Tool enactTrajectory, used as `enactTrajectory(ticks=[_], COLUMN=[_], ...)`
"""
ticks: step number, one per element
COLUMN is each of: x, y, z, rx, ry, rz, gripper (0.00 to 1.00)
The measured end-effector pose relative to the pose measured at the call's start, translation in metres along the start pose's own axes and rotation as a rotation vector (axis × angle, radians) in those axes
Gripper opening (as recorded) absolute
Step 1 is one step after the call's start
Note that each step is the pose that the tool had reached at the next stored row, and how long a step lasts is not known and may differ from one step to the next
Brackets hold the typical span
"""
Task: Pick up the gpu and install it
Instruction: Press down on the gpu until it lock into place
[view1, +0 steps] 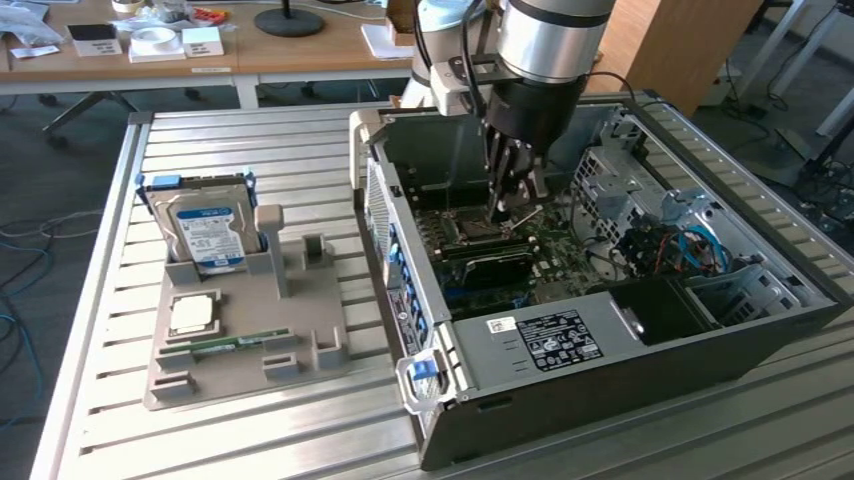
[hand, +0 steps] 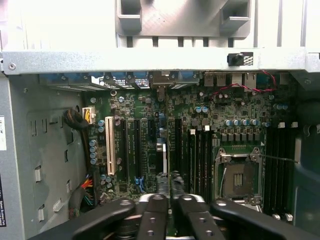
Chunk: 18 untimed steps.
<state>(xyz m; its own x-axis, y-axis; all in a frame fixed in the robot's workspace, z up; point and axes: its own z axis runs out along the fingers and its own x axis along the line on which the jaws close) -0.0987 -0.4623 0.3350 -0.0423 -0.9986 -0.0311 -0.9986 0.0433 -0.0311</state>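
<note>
Green motherboard (hand: 200, 130); silver, blue-labelled hard drive (view1: 207, 235).

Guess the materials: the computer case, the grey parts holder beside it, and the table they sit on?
Computer case: looks like sheet metal, dark painted outside, bare dull grey inside with stamped holes and folded edges. Parts holder: probably plastic, matte grey, with thick blocky posts and rounded corners, possibly printed or moulded. Table: seems aluminium, pale satin silver, built of long slotted profiles with parallel grooves.
</note>
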Motion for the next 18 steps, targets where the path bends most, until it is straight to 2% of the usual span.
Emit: enactTrajectory(ticks=[2,15,18], x=[0.0000,0.0000,0.0001], y=[0.0000,0.0000,0.0002], z=[0.0000,0.0002,0.0043], rx=[0.0000,0.0001,0.0000], ry=[-0.0001,-0.0001,-0.0001], rz=[0.000,0.000,0.000], gripper=[0.11,0.11,0.11])
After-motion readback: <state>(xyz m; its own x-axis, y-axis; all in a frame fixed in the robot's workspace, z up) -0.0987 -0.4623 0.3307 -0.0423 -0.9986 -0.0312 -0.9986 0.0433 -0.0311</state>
